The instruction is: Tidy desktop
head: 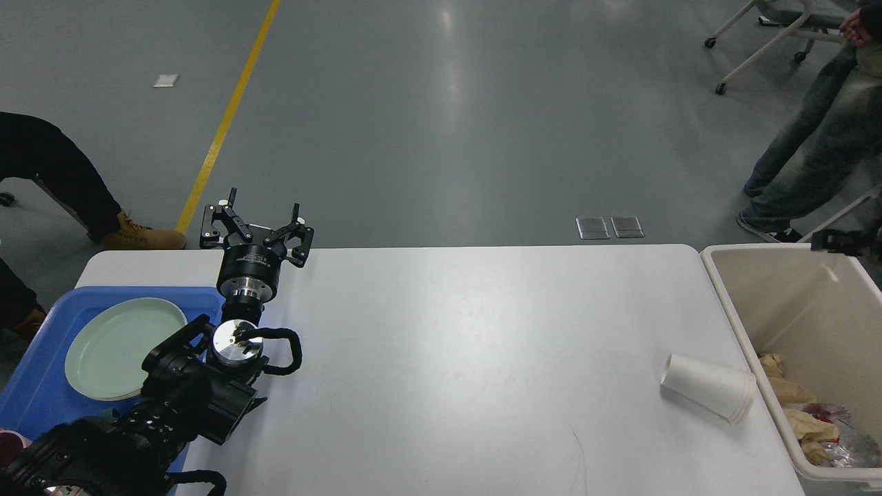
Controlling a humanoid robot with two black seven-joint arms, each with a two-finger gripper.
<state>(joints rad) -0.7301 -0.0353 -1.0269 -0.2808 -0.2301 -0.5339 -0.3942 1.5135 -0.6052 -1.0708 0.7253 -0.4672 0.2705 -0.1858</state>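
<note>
The white desktop (441, 324) fills the lower part of the head view. A stack of white paper cups (710, 395) lies on its side near the desktop's right edge, next to the beige bin (730, 303). My left gripper (264, 203) stands open and empty above the back left of the desktop, beside the blue tray (41, 399). Only a small dark part of my right gripper (842, 242) shows at the right edge, above the bin's far rim; its fingers cannot be told apart.
A pale green plate (120, 346) lies in the blue tray. Crumpled paper and wrappers (813, 424) lie in the bin's bottom. People's legs stand on the floor at the left and at the far right, and a wheeled chair base stands at the top right.
</note>
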